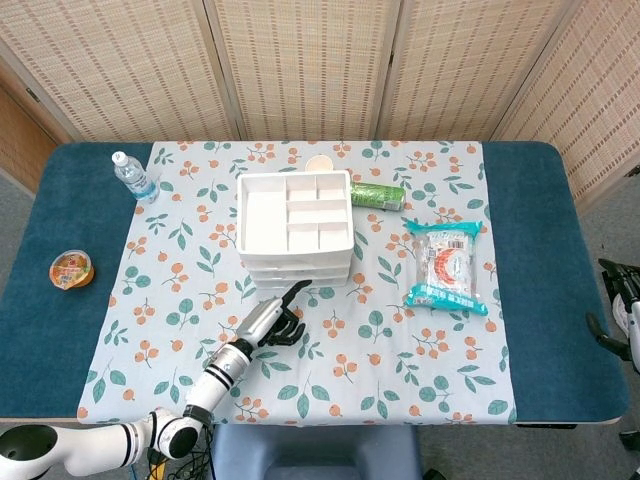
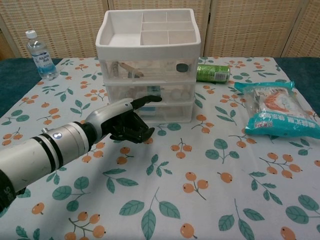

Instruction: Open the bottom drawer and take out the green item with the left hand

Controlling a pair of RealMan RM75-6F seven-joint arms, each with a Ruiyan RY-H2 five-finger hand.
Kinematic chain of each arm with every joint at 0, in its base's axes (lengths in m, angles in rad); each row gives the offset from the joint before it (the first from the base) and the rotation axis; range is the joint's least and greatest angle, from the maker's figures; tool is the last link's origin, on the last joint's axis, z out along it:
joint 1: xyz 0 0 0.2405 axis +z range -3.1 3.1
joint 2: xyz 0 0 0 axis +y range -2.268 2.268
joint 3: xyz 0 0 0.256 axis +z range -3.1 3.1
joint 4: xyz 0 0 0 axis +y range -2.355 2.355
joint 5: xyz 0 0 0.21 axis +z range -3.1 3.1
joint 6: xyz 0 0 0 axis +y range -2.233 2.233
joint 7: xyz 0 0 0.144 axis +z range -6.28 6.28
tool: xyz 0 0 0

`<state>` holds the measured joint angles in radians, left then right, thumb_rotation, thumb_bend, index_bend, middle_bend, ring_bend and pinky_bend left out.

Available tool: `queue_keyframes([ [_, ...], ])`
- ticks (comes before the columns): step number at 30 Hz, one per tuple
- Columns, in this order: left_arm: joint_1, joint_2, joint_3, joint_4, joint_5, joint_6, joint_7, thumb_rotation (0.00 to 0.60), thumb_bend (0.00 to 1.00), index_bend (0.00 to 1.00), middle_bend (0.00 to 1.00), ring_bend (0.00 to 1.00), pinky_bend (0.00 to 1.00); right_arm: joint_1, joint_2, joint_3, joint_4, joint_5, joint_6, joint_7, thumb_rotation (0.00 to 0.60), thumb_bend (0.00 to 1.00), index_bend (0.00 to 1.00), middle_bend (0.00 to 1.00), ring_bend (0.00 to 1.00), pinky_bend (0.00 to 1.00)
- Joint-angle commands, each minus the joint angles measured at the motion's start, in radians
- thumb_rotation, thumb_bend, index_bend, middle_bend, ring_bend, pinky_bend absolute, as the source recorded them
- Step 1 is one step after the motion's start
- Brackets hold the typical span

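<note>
The left hand [image 2: 127, 121] reaches over the flowered cloth [image 2: 210, 165] toward the front of the white drawer unit [image 2: 148, 65]. One finger is stretched straight out, its tip at the drawer fronts about where the middle and bottom drawers meet — whether it actually touches the plastic cannot be told. The other fingers [image 2: 135, 134] are curled under the palm with nothing in them, so the hand holds nothing. In the head view the same hand [image 1: 272, 322] lies just before the unit's [image 1: 295, 228] lower front edge.

The bottom drawer [image 2: 167, 112] sits pushed in, flush with the two above it, just beyond the hand's outstretched fingertip. Its front is cloudy, and no green item can be made out through it.

The right hand [image 1: 620, 315] shows only at the far right edge of the head view, off the worktop [image 1: 545, 300] — too little is seen to tell how its fingers lie.

A green can [image 2: 213, 73] lies on its side just right of the unit, and a snack packet [image 2: 276, 116] lies further right.
</note>
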<state>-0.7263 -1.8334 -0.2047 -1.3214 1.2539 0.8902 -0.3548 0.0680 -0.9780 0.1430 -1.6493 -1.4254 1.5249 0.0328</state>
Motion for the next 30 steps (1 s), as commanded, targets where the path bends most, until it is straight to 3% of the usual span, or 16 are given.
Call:
queue_keyframes([
  [1, 0.006, -0.020, -0.004, 0.012, -0.008, 0.013, 0.013, 0.600, 0.51, 0.00, 0.88, 0.94, 1.00, 0.000, -0.001, 0.000, 0.001, 0.001, -0.001, 0.000, 0.600, 0.36, 0.13, 0.23, 0.22, 0.25],
  [30, -0.002, -0.127, -0.051, 0.114, -0.030, 0.006, -0.012, 0.600, 0.51, 0.00, 0.88, 0.94, 1.00, -0.024, 0.011, -0.002, -0.002, 0.011, 0.021, 0.002, 0.600, 0.36, 0.13, 0.23, 0.22, 0.25],
])
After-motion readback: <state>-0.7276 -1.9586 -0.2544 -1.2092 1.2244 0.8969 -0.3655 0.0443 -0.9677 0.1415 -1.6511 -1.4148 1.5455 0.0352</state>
